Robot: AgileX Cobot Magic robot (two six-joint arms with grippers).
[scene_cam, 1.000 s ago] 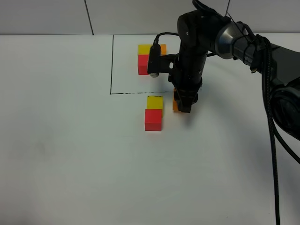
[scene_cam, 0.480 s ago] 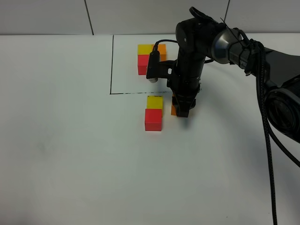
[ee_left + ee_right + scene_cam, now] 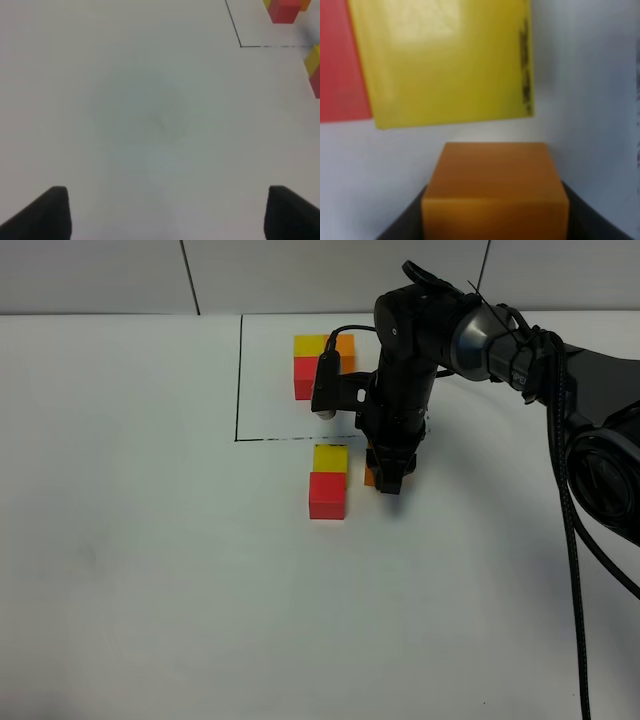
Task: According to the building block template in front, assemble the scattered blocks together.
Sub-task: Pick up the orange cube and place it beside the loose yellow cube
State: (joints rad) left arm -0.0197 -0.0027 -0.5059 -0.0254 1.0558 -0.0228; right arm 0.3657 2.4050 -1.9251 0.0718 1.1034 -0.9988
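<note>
Exterior high view, right gripper (image 3: 388, 474) pinched orange cube (image 3: 370, 476) just beside yellow cube (image 3: 330, 457), red cube (image 3: 327, 495) touched yellow, building block template (image 3: 322, 360) sat near worktop (image 3: 150, 540) far edge, left gripper (image 3: 170, 212) was spread.

Only a narrow strip of bare desk (image 3: 150, 570) separates the orange cube (image 3: 495, 190) from the yellow cube (image 3: 330, 458), which touches the red cube (image 3: 327, 496). The right arm (image 3: 410, 360) crowds the far side, before the framed cluster (image 3: 318, 362). The desk to the left and near side lies open.
</note>
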